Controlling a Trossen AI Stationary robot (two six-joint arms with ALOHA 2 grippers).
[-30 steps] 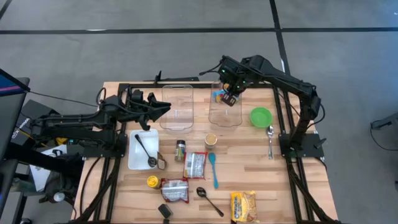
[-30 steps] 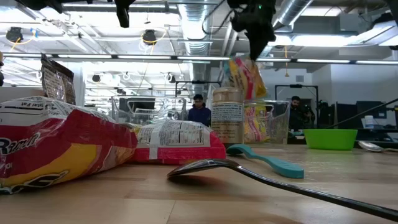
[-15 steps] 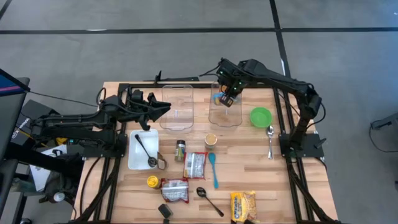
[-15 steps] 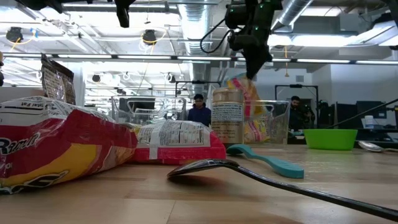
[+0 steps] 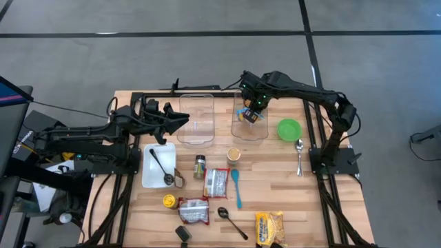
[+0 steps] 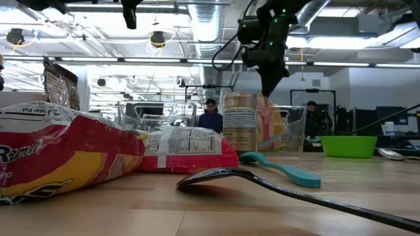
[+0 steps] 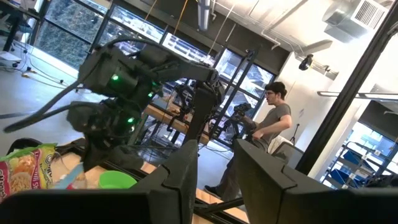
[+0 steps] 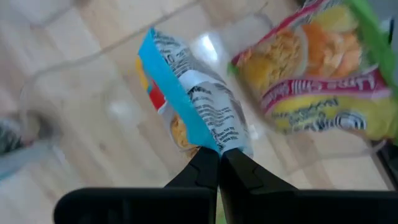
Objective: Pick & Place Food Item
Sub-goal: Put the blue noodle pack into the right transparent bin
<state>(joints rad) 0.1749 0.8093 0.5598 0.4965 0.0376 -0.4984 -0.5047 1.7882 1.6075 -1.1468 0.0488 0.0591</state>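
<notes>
My right gripper (image 5: 256, 105) is shut on a food packet (image 8: 189, 109) with a blue edge and printed white back, above the right clear container (image 5: 249, 136). In the low view the gripper (image 6: 270, 88) points down and the packet (image 6: 270, 124) hangs inside the container's walls (image 6: 295, 128). A second packet, yellow, red and green (image 8: 323, 81), lies in the same container. My left gripper (image 5: 182, 118) waits, open and holding nothing, over the left clear container (image 5: 196, 97). My right gripper pinches the packet's upper end (image 8: 214, 142) between its two shut fingers, coming from above and pointing down. The packet hangs below the fingers, tilted, within the container's walls. I cannot tell whether its lower end touches the container's floor.
A green bowl (image 5: 289, 129) and a metal spoon (image 5: 299, 155) lie to the right of the container. Nearer are a small cup (image 5: 234, 154), a spice jar (image 5: 199, 165), a teal spoon (image 5: 236, 187), several packets (image 5: 216, 182) and a white tray (image 5: 146, 180).
My right gripper has gone down with the packet, which has sunk from above the right container's rim to within its walls. The fingers have stayed shut on it.
</notes>
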